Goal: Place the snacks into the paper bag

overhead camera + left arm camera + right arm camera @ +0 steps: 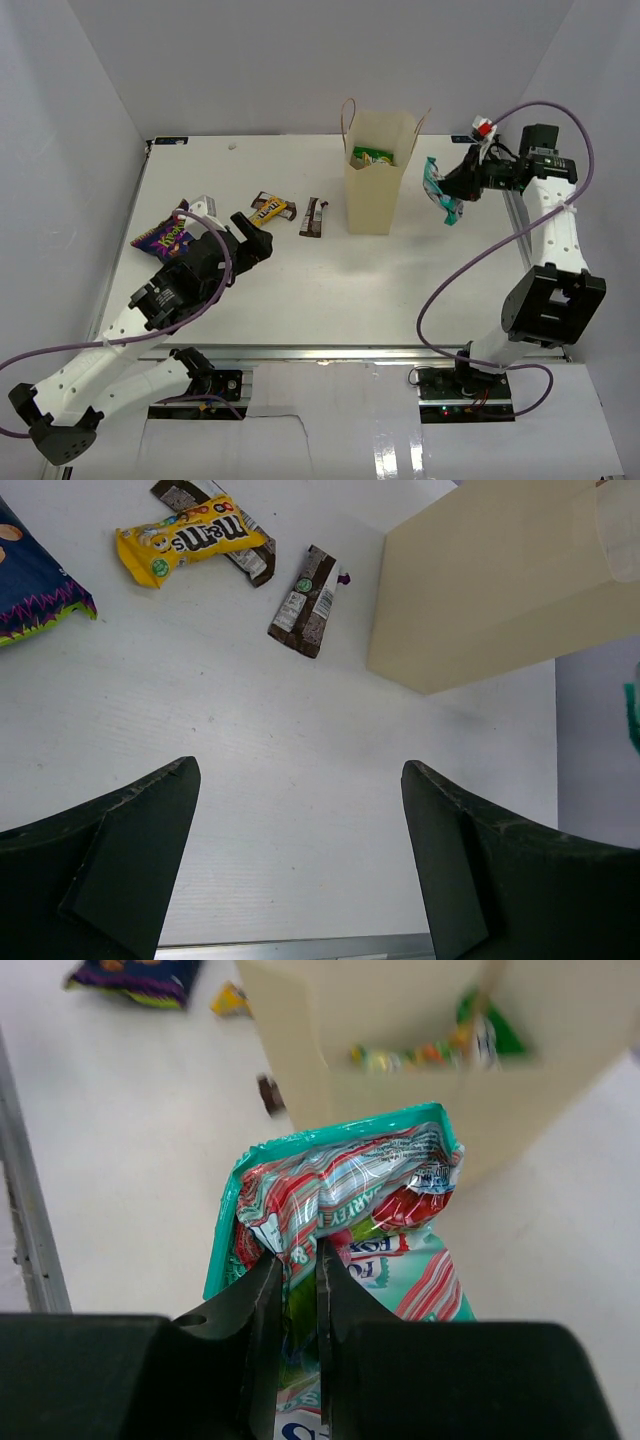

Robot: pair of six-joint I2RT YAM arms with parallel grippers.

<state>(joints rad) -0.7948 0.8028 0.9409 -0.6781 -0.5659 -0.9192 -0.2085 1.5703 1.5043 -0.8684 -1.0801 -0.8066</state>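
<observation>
The tan paper bag (378, 190) stands upright at the table's middle back, with a green packet (372, 157) inside it. My right gripper (452, 190) is shut on a teal packet (438, 192) and holds it in the air just right of the bag; the right wrist view shows the teal packet (370, 1200) pinched between the fingers, with the bag (420, 1080) behind. My left gripper (255, 238) is open and empty, high over the table. A yellow-brown packet (268, 209), a dark brown bar (314, 217) and a dark purple bag (165, 238) lie left of the paper bag.
White walls close in the table on the left, back and right. A metal rail (330, 350) runs along the near edge. In the left wrist view the yellow packet (190, 538), brown bar (305, 600) and paper bag (500, 590) lie ahead of the fingers.
</observation>
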